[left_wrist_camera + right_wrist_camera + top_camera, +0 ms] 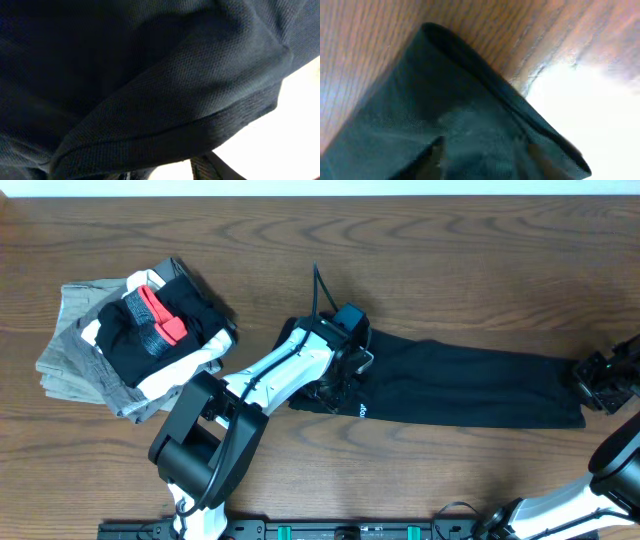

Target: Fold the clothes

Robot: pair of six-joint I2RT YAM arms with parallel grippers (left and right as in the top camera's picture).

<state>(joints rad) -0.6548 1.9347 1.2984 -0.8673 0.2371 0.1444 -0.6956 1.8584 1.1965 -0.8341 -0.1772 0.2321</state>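
Observation:
The black T-shirt [460,385] lies as a long narrow strip across the middle of the wooden table [450,260], its small white logo [362,410] near the left end. My left gripper [335,375] is at the strip's left end, part open at the fabric. In the left wrist view the shirt [150,75] fills the frame, its hem draped over the jaws [165,175]. My right gripper [590,385] is at the right end, opening at that edge. The right wrist view shows a folded corner of the shirt [445,110] lying between the fingers [487,155].
A pile of folded gray and white garments [75,355] sits at the left. On top of it lies a smaller black piece with a red patch [160,315]. Bare wood shows behind and in front of the shirt.

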